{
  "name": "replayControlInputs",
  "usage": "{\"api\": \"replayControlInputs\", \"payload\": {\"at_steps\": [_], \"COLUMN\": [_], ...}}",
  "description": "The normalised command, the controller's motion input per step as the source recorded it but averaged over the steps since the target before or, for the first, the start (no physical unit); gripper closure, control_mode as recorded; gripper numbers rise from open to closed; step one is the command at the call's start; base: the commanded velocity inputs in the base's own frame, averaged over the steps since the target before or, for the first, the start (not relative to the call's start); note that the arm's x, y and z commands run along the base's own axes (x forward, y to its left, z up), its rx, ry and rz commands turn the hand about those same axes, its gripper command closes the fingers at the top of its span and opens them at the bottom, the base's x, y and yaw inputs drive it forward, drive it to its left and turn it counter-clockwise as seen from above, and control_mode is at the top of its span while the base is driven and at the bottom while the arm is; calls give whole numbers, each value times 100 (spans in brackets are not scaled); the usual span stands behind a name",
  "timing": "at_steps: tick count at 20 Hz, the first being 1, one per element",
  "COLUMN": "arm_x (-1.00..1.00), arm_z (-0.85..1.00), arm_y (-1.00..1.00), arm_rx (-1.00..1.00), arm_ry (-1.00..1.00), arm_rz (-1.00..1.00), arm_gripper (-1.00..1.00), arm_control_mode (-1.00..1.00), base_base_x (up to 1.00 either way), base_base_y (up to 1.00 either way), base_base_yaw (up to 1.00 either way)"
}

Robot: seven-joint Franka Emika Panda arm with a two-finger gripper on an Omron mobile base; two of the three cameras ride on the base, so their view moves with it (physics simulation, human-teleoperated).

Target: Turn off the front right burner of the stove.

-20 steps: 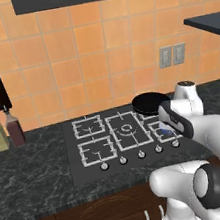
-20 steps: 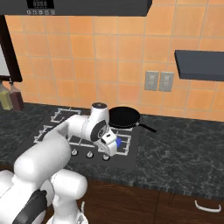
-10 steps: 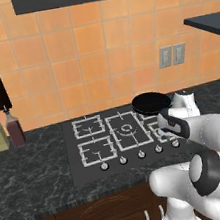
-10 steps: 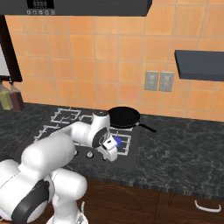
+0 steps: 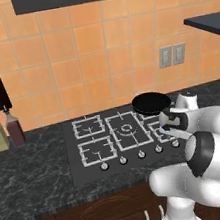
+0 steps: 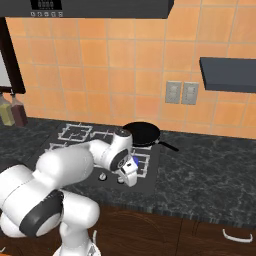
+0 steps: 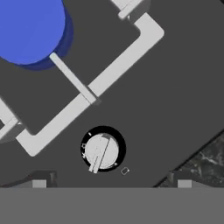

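Observation:
The stove (image 5: 76,162) is a black glass cooktop with grey grates and a row of silver knobs along its front. In the hand view, the front right burner (image 7: 30,26) shows its blue flame disc inside a grey wire grate (image 7: 114,64). Below it sits the rightmost knob (image 7: 101,152), a round silver dial with a bar, in a black ring. My gripper (image 7: 111,183) hovers just above this knob, open, with its fingertips (image 7: 41,182) far apart and nothing between them. From the right base view the gripper (image 6: 130,176) hangs low over the stove's front right corner, beside the blue flame (image 6: 135,161).
A black frying pan (image 5: 150,102) rests on the back right burner, its handle pointing right (image 6: 167,145). Two bottles (image 5: 5,133) stand on the counter far left. Dark speckled counter (image 6: 210,175) runs right of the stove, and a dark shelf (image 6: 227,75) hangs above it.
The hand has come down only slightly, still low over the front right corner of the stove. Pan and bottles have not moved.

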Motion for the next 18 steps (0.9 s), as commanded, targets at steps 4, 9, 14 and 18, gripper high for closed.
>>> {"api": "replayControlInputs", "payload": {"at_steps": [4,9,14,18], "arm_x": [32,5,0,-41], "arm_z": [-15,-14,-29,-25], "arm_y": [0,0,0,0], "arm_rx": [7,0,0,0], "arm_ry": [3,12,11,-8], "arm_rz": [-10,-1,0,0], "arm_gripper": [-100,-100,-100,-100], "arm_control_mode": [-100,-100,-100,-100], "base_base_x": [0,0,0,0], "base_base_y": [0,0,0,0], "base_base_yaw": [0,0,0,0]}}
